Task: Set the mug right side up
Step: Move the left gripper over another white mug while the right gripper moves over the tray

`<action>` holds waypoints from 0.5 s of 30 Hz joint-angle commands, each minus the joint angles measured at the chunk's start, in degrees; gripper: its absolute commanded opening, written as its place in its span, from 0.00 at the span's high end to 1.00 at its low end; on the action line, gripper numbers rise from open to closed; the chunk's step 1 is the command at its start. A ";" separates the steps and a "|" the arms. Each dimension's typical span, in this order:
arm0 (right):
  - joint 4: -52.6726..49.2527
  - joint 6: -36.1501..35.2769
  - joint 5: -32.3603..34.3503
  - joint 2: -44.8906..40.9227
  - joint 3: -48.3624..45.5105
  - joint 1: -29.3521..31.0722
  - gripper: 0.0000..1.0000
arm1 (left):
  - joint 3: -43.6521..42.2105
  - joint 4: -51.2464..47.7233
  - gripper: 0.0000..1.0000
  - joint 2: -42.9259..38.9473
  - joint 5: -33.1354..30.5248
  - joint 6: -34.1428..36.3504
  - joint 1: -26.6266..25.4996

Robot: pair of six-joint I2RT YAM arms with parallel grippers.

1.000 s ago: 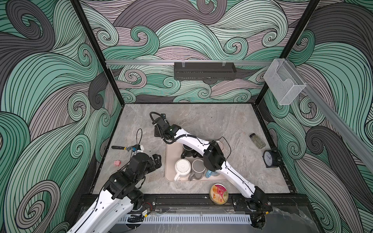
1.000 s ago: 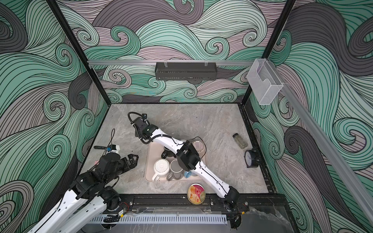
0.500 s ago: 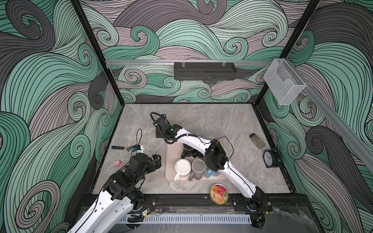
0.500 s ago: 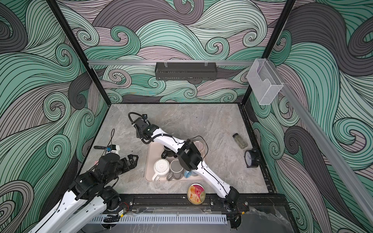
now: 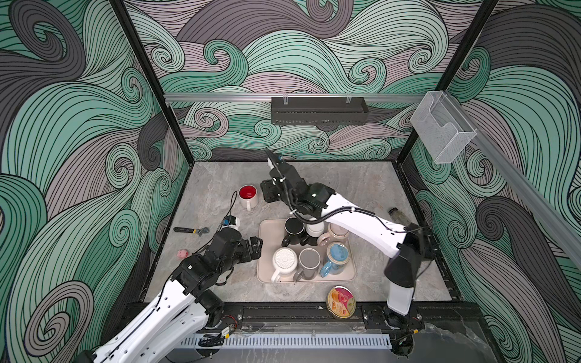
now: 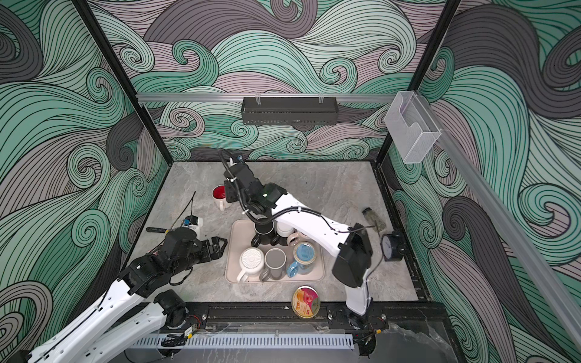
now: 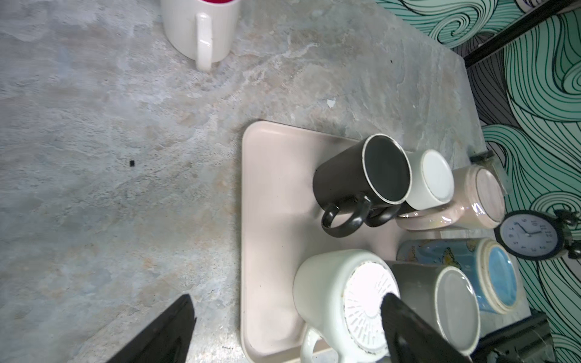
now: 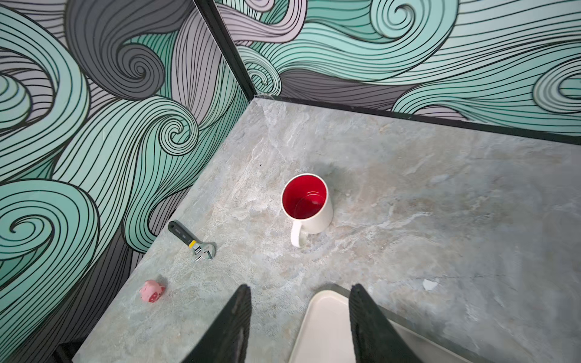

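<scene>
Across the middle of both top views you have the grey marbled surface [image 5: 361, 188], walled in by the wave-patterned panels. Your right arm reaches from the lower right up toward the centre. Its right gripper [image 5: 268, 192] hangs just right of the mug, and in the right wrist view its fingers [image 8: 232, 327] stand apart with nothing between them, released. Your left arm comes in from the lower left. The left gripper [image 5: 256, 246] sits just beside the left edge of the beige tray [image 5: 270, 229], its fingers [image 7: 169, 333] spread wide and empty.

The tray lies below centre, crowded with other mugs [image 5: 308, 259].

The mug [image 5: 247, 195] you are working on, white with a red inside, stands upright on the bare surface. It is above and left of the tray, mouth up, with its handle toward the bottom of the frame and clear of both grippers.

Left of centre lies a small wrench [image 5: 191, 231], and below it, near the surface's left edge, a little pink toy [image 5: 183, 253].
</scene>
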 commanded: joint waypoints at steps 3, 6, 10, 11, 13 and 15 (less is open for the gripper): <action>-3.37 -1.80 4.18 -11.33 -13.17 1.37 0.42 | 2.34 -2.25 0.09 -0.28 -0.44 3.49 -4.46; -6.43 -1.44 4.03 -17.77 -18.86 2.22 0.36 | 2.97 -5.93 0.09 -0.30 -3.38 2.83 -6.94; -10.99 1.01 2.45 -24.95 -25.78 3.62 0.35 | 3.30 -8.55 0.08 -0.40 -5.91 0.43 -10.94; -11.17 1.34 2.38 -26.93 -27.55 4.29 0.36 | 3.17 -8.78 0.09 -0.42 -6.75 -0.37 -12.20; -10.96 1.49 2.52 -30.13 -30.45 5.97 0.35 | 2.86 -8.27 0.11 -0.01 -7.52 -0.48 -14.99; -11.46 2.83 3.59 -31.95 -32.41 7.39 0.36 | 2.70 -7.80 0.13 1.14 -8.70 -0.47 -17.51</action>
